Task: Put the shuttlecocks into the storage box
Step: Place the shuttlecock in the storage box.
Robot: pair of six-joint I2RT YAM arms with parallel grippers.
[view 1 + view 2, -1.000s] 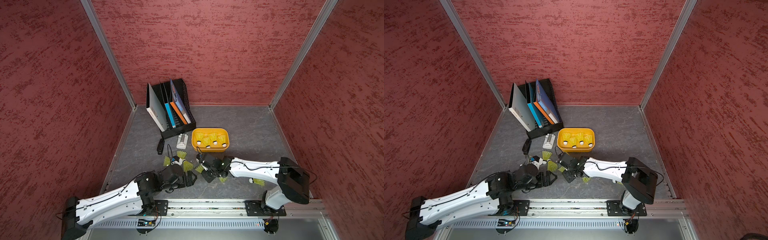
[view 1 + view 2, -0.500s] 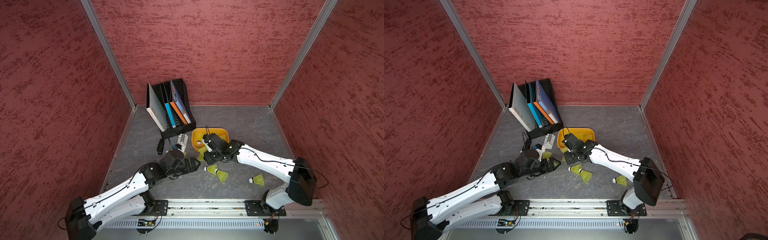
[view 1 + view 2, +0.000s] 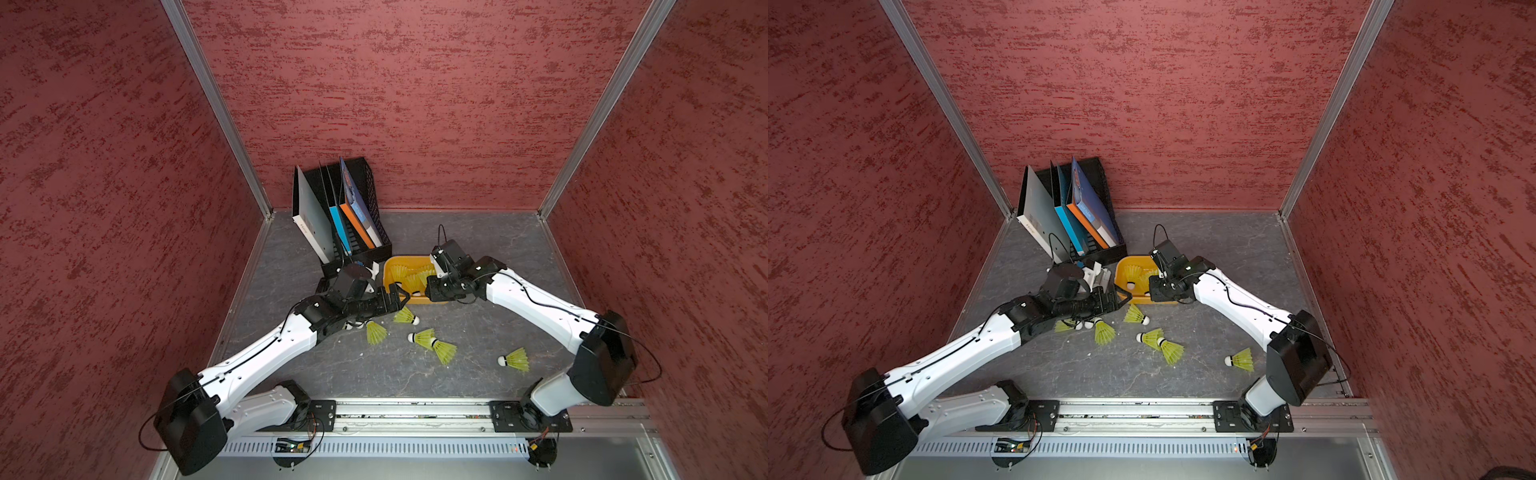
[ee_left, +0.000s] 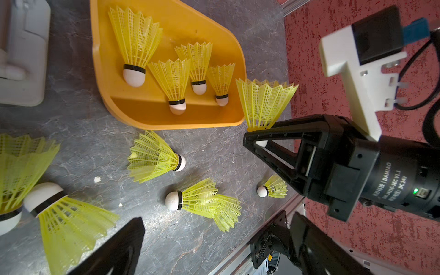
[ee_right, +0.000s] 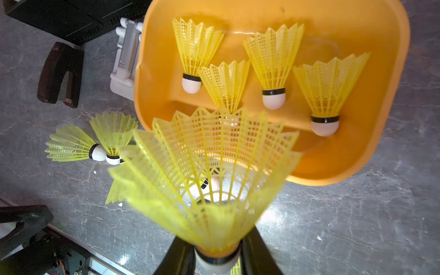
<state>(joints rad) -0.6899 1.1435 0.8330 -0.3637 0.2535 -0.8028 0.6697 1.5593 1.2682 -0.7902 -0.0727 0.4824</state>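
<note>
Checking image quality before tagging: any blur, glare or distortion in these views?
Right wrist view: the held shuttlecock is soft at its near skirt, the storage box behind is sharp, glare on the floor. Left wrist view: sharp, the storage box looks skewed. Both top views: sharp, evenly lit.

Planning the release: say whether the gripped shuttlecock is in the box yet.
Out: the right gripper holds the shuttlecock by its cork at the storage box rim.
</note>
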